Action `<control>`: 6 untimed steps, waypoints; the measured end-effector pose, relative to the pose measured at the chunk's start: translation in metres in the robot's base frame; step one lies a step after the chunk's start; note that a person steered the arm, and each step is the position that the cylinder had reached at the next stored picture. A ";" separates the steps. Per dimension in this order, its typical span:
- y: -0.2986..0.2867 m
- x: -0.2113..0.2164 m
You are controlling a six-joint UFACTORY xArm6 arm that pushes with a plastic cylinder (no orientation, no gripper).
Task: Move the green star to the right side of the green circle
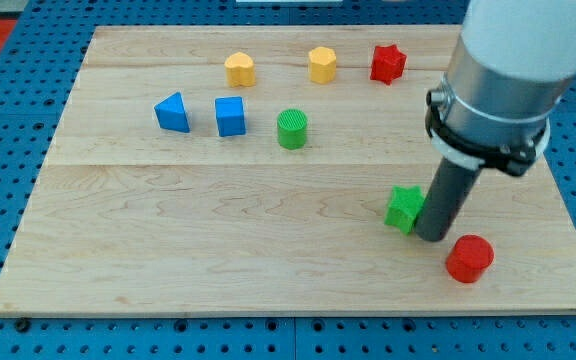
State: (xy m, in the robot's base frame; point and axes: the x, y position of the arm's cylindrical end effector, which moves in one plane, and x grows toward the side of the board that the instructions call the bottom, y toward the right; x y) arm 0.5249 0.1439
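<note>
Camera view: my tip (pixel 432 237) rests against the right flank of the green star (pixel 404 209), near the board's bottom-right corner, with the red cylinder (pixel 469 258) just beside it toward that corner. I carry no jaws, only a bare rod, so nothing is gripped. The green circle (pixel 292 129) stands well apart, up toward the top edge and to the star's left. The star must finish on the circle's right side, which lies up and left of here; since my tip sits on the star's right, a push from this side looks likely to send it leftward, so I judge the tip needs a place below the star too.
</note>
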 end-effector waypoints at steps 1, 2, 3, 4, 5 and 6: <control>-0.021 -0.031; -0.004 0.011; -0.041 -0.002; -0.043 -0.047; -0.043 -0.082; -0.033 -0.087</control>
